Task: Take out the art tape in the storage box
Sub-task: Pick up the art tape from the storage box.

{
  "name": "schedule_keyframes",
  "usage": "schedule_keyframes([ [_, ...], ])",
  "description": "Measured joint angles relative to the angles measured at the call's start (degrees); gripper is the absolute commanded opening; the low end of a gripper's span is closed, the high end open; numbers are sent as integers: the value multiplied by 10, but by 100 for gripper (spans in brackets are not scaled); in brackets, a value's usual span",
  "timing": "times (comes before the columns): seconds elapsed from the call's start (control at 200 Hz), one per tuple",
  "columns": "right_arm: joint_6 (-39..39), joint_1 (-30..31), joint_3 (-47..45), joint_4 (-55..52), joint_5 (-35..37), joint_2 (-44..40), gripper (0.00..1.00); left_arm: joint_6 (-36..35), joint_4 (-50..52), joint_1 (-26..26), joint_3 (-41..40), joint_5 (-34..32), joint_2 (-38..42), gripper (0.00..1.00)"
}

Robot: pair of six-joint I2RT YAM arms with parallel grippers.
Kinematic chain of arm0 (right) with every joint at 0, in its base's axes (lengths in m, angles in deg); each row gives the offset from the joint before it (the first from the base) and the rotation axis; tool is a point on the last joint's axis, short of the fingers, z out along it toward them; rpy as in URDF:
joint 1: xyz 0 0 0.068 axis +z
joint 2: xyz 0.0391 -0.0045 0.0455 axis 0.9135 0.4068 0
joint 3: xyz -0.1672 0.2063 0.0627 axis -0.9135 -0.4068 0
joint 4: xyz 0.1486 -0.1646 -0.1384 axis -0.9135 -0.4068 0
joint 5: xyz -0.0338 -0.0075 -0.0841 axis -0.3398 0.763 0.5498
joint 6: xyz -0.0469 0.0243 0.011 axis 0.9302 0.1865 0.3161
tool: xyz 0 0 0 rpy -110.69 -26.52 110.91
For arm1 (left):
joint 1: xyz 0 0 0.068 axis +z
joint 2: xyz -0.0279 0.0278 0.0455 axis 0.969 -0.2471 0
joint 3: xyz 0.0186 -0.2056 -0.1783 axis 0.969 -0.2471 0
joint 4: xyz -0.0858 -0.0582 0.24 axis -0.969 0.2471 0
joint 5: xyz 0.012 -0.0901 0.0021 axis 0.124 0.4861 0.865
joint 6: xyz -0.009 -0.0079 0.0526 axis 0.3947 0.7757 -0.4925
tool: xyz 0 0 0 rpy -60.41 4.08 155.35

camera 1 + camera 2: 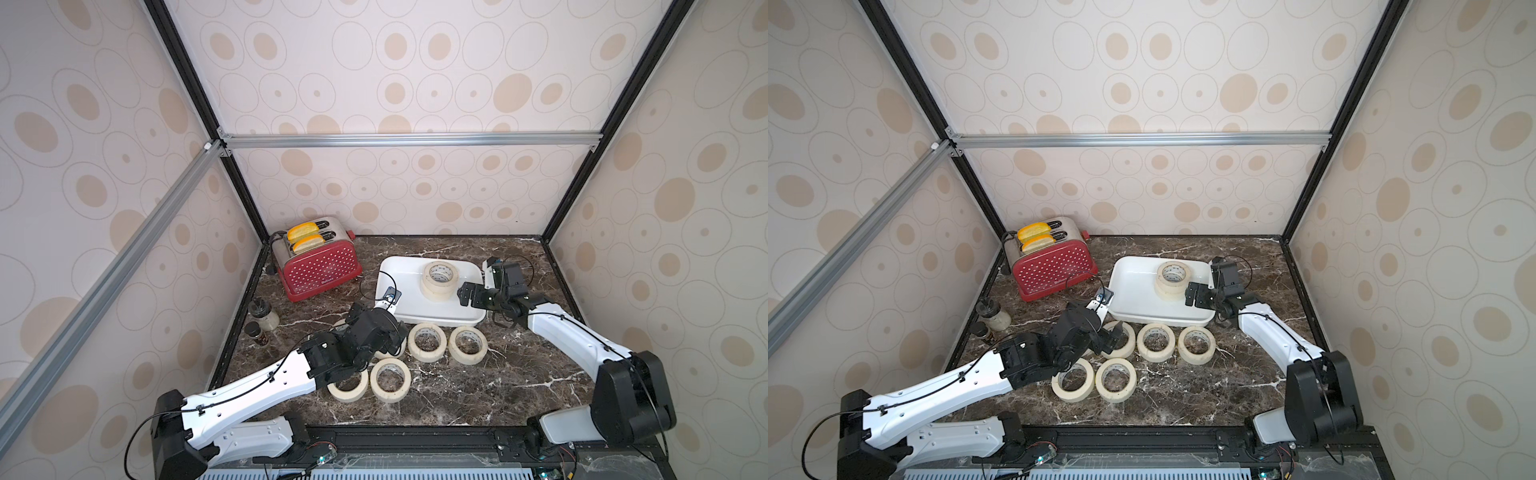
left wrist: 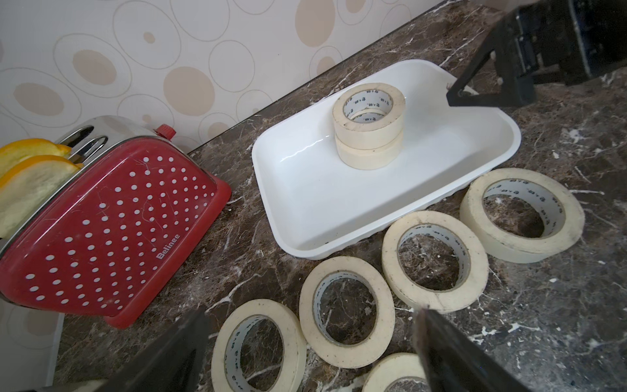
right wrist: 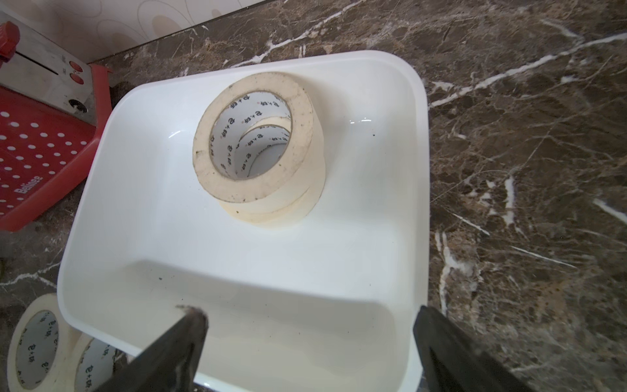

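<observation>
the right pincer (image 3: 310,315) hangs with its two black jaws spread wide and nothing between them, over the right-hand end of the shallow white glossy storage box with rounded corners (image 3: 271,271). straight ahead of it, in the upper middle of the right wrist frame, sits the art tape not yet taken out: two cream masking-tape rolls with white printed cores (image 3: 237,190), stacked one on the other inside the box, the top one set a little off the one beneath. in both top views that stack (image 1: 436,291) is just left of the right pincer (image 1: 463,295), toward the box's upper right corner. the rolls lie flat with their holes up, so their axis is upright and the round side wall faces the jaws. i'd say the coming move turns on that: the jaws must straddle the ring from above or from the side.

the left pincer (image 2: 312,314) is likewise agape and empty. it sits low in the centre of a top view, over the loose cream rolls (image 1: 1156,356) on the dark marble tabletop (image 1: 1183,395), just below the box's lower edge. five show plainly there; another may be hidden under the left arm, i can't be sure. the stack lies well apart from this pincer, across the box, so the right arm is clearly the nearer.
</observation>
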Motion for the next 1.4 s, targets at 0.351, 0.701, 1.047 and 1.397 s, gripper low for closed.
schedule_keyframes([
  [0.351, -70, -54, 96, 35, -84, 165, 82, -13, 32, 0, -4, -24, 11, 99],
  [0.701, -88, -55, 178, 38, -142, 250, 73, -17, 51, 0, -4, -36, 11, 99],
  [1.047, -67, -55, 237, 7, -154, 304, 56, -17, 63, 0, -4, -41, 16, 99],
  [1.397, -50, -55, 256, -4, -169, 320, 27, -20, 81, 0, -4, -60, 36, 99],
])
